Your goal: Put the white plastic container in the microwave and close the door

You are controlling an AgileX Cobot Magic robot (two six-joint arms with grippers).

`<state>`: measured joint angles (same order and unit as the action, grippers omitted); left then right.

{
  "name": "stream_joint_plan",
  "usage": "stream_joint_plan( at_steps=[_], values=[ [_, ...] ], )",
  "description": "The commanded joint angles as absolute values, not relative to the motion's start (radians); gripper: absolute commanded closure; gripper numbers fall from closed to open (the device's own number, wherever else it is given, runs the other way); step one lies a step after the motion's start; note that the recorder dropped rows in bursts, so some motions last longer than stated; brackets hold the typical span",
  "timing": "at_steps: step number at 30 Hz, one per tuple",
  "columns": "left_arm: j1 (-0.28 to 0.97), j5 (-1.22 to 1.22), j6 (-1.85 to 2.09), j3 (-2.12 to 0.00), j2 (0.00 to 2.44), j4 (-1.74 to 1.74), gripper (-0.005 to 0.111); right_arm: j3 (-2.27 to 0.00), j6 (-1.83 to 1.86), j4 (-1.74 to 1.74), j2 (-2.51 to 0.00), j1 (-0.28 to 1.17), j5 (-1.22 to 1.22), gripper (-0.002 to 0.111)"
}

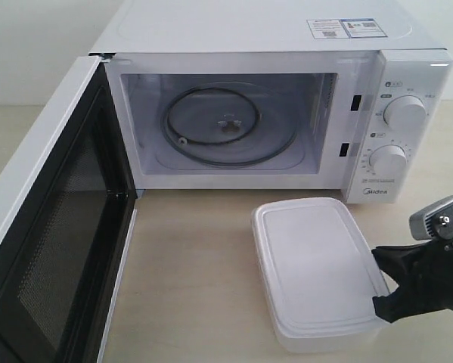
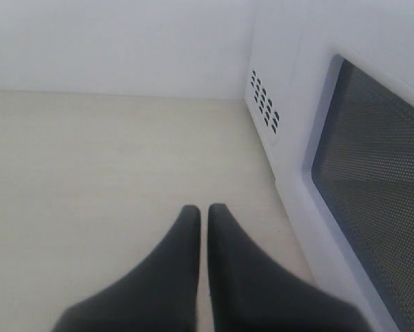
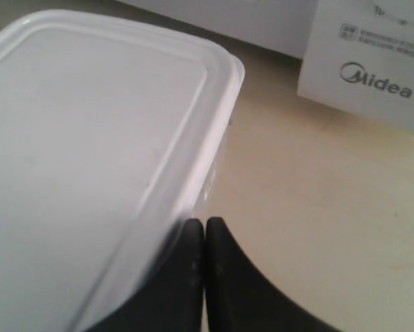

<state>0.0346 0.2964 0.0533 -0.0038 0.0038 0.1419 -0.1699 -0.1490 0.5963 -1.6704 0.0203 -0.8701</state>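
Note:
The white plastic container [image 1: 317, 268] lies lid on upon the table, in front of the microwave [image 1: 249, 34] and below its knobs. The door [image 1: 52, 242] stands swung wide to the left, mesh inner face showing, and the cavity holds only the glass turntable [image 1: 230, 125]. My right gripper [image 1: 377, 278] is at the container's right side. In the right wrist view it [image 3: 205, 225] is shut with nothing between the fingers, one finger against the wall of the container [image 3: 89, 152]. My left gripper [image 2: 203, 211] is shut over bare table beside the door's window [image 2: 372, 187]; the exterior view does not show it.
Two round knobs [image 1: 405, 113] sit on the microwave's right panel, with the Midea label [image 3: 376, 81] below them. The open door takes up the table's left side. Light wooden tabletop [image 1: 196, 265] stretches between door and container. Side vents [image 2: 263, 107] face my left gripper.

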Motion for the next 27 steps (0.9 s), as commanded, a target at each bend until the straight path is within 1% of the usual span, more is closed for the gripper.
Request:
stream_joint_plan(
  at_steps=[1, 5, 8, 13, 16, 19, 22, 27],
  values=[
    [0.032, 0.296, 0.057, 0.0, 0.0, 0.149, 0.102, -0.2, -0.214, 0.658, -1.674, 0.024, -0.858, 0.109],
    [0.032, 0.296, 0.057, 0.0, 0.0, 0.149, 0.102, -0.213, -0.259, 0.712, -1.676, 0.069, -0.844, 0.109],
    [0.032, 0.296, 0.057, 0.0, 0.0, 0.149, 0.102, -0.213, -0.259, 0.708, -1.676, 0.142, -0.844, 0.109],
    [0.032, 0.296, 0.057, 0.0, 0.0, 0.149, 0.102, -0.217, -0.248, 0.605, -1.676, 0.265, -0.838, 0.109],
    [0.032, 0.296, 0.057, 0.0, 0.0, 0.149, 0.102, -0.249, -0.248, 0.587, -1.676, 0.307, -0.776, 0.109],
    [0.032, 0.296, 0.057, 0.0, 0.0, 0.149, 0.102, -0.267, -0.25, 0.579, -1.676, 0.32, -0.726, 0.109],
    [0.032, 0.296, 0.057, 0.0, 0.0, 0.149, 0.102, -0.267, -0.246, 0.574, -1.676, 0.32, -0.728, 0.109],
    [0.032, 0.296, 0.057, 0.0, 0.0, 0.149, 0.102, -0.267, -0.257, 0.58, -1.676, 0.32, -0.806, 0.109]
  ],
)
